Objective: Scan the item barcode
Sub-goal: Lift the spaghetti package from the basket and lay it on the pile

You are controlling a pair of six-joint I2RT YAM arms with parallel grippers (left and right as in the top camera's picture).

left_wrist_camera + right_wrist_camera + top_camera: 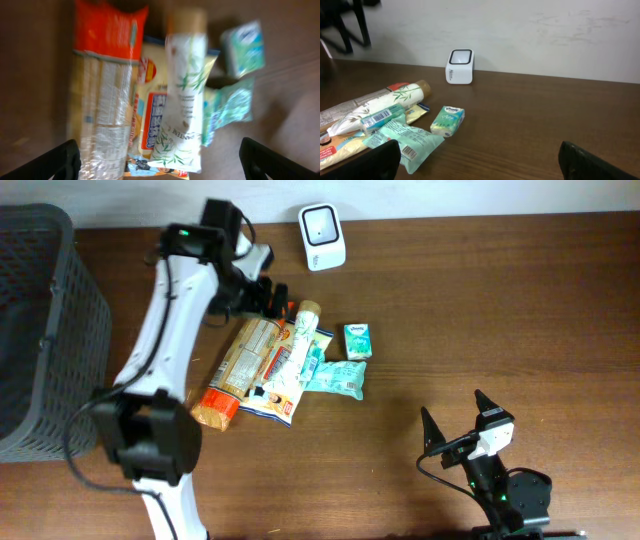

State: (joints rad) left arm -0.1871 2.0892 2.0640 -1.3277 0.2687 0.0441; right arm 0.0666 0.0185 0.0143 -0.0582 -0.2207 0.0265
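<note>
Brown table [500, 310] spreads between pouch [335, 378] and right fingers [430, 432].

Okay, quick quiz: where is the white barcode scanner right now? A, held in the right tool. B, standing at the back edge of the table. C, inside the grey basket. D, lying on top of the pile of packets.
B: the white scanner stands by itself at the back edge of the table, on bare wood.

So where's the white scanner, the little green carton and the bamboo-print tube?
white scanner [322, 223], overhead view, on its front face.
little green carton [357, 341], overhead view, on its top face.
bamboo-print tube [184, 100], left wrist view, on its mid-body.
</note>
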